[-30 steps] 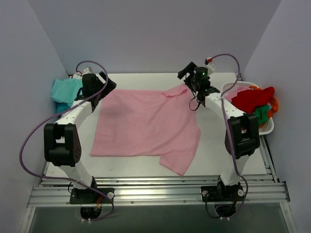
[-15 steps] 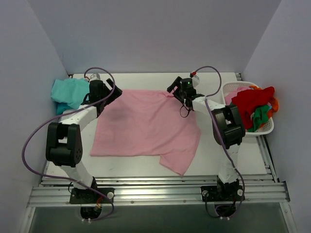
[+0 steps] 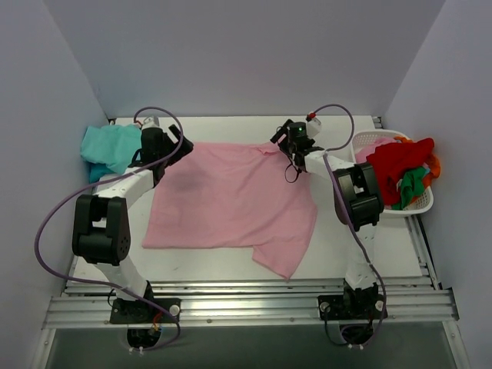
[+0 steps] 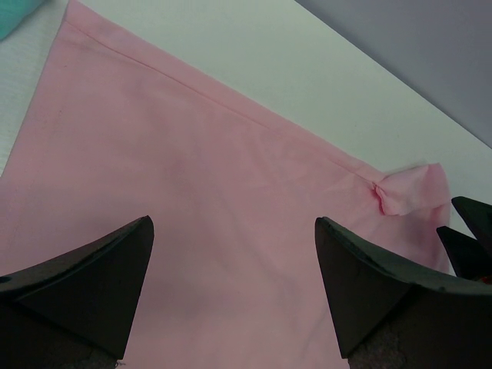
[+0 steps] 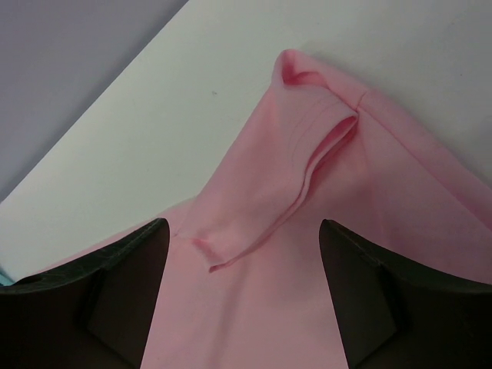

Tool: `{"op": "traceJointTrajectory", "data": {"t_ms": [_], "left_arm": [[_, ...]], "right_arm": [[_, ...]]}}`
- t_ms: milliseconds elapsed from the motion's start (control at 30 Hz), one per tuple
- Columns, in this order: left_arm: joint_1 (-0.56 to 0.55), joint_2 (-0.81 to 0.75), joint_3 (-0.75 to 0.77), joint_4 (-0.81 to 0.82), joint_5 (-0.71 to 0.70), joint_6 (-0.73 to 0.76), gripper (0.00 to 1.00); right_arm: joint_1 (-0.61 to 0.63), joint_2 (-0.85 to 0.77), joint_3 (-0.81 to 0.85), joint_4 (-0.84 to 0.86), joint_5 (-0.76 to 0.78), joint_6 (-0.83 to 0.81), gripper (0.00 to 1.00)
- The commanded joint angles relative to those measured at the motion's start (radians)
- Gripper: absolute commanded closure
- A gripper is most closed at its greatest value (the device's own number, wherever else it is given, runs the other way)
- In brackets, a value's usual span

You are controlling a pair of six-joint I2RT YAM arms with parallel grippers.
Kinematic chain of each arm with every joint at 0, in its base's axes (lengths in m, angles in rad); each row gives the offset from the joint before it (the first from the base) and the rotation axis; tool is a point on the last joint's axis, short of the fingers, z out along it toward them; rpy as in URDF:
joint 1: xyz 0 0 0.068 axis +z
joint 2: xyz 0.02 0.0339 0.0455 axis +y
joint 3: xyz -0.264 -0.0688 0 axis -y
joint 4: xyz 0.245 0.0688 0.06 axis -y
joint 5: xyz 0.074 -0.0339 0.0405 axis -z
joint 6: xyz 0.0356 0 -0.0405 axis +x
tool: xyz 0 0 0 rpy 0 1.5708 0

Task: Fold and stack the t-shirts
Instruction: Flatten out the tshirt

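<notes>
Pink t-shirt [image 3: 231, 196] is lying spread flat across the middle of the white surface [image 3: 338, 238], with one loose sleeve [image 3: 280, 257] sticking out at its near right corner, toward the arm bases. To the shirt's right, apart from it, a white basket [image 3: 421, 204] is sitting with a red garment [image 3: 396, 157], a green garment [image 3: 413, 183] and an orange garment [image 3: 437, 165] heaped in it. At the shirt's far left corner the left end effector [image 4: 233, 223] is poised over the cloth, fingers spread wide with nothing between them (its wrist view is showing only smooth pink fabric and a straight hem). At the shirt's far right corner the right end effector [image 5: 242, 223] is hanging over a crumpled fold [image 5: 307, 169], fingers standing apart on either side without pinching it. Beyond the shirt's far left corner, a teal t-shirt [image 3: 108, 147] is lying bunched up.
</notes>
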Motion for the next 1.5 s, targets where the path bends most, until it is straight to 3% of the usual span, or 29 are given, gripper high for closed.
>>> {"op": "traceJointTrajectory", "data": {"t_ms": [0, 567, 667, 800, 867, 1233, 1367, 1467], "left_arm": [[0.008, -0.018, 0.0, 0.051, 0.002, 0.027, 0.05], [0.009, 0.017, 0.011, 0.064, 0.002, 0.032, 0.04], [0.008, 0.024, 0.016, 0.064, 0.002, 0.033, 0.04], [0.006, 0.034, 0.025, 0.066, 0.002, 0.037, 0.04], [0.006, 0.043, 0.028, 0.067, 0.002, 0.037, 0.04], [0.006, 0.07, 0.04, 0.072, 0.002, 0.041, 0.04], [0.006, 0.08, 0.042, 0.074, 0.002, 0.041, 0.04], [0.006, 0.086, 0.043, 0.077, 0.002, 0.04, 0.04]], "right_arm": [[-0.013, 0.023, 0.04, -0.016, 0.04, 0.006, 0.26], [-0.036, 0.102, 0.106, 0.002, 0.017, 0.008, 0.31], [-0.036, 0.117, 0.118, 0.009, 0.01, 0.01, 0.39], [-0.035, 0.141, 0.141, 0.012, 0.001, 0.008, 0.64], [-0.035, 0.151, 0.157, 0.009, -0.003, 0.008, 0.71], [-0.041, 0.181, 0.181, 0.004, -0.008, 0.005, 0.73], [-0.048, 0.174, 0.171, 0.009, -0.013, 0.005, 0.89], [-0.053, 0.171, 0.171, -0.004, -0.008, 0.005, 0.89]]}}
